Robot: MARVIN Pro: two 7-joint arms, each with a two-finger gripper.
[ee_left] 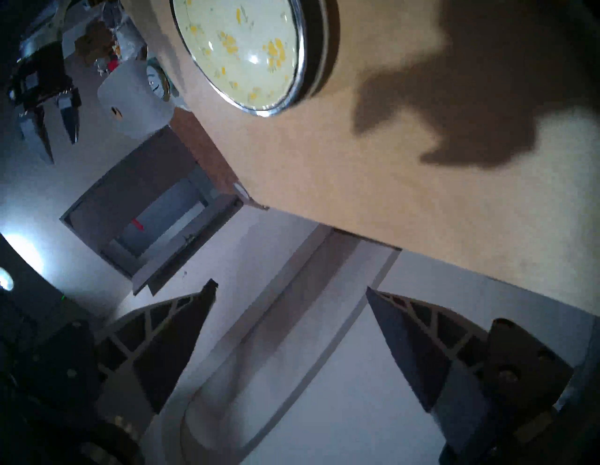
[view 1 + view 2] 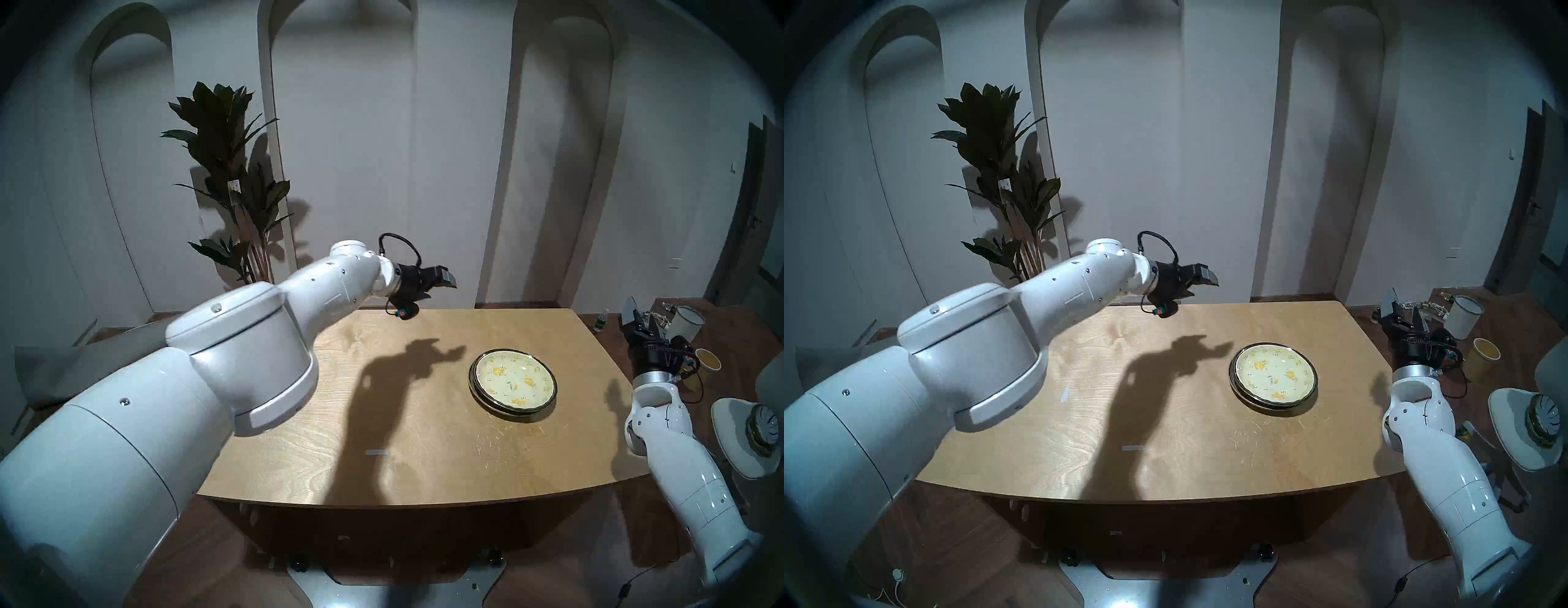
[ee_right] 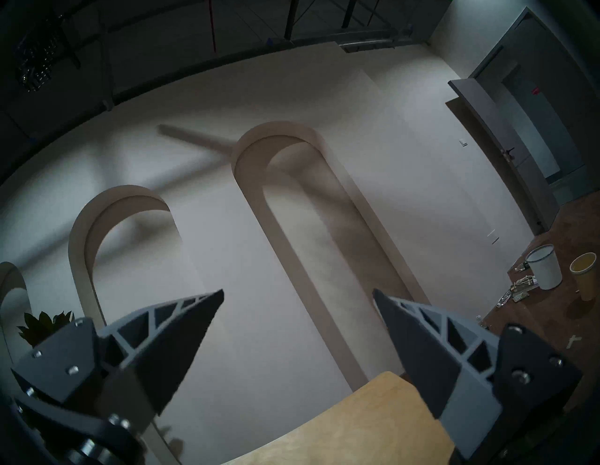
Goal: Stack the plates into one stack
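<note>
The pale yellow floral plate [image 2: 512,379] lies on top of a stack on the right half of the wooden table [image 2: 382,424]. It also shows in the head right view [image 2: 1274,373] and the left wrist view [image 1: 240,48]. A shiny steel rim [image 1: 300,74] rings it from below, with a dark side under that. The olive-beige plate is hidden. My left gripper [image 2: 441,282] is open and empty, high above the table's far edge, left of the stack. My right gripper [image 2: 636,318] is open and empty, off the table's right edge, pointing away at the wall [image 3: 298,295].
A potted plant [image 2: 229,178] stands behind the table's far left. On the floor to the right are a white cup [image 2: 687,327] and a yellow cup [image 2: 707,365]. A white seat [image 2: 738,441] with a round object stands at the right.
</note>
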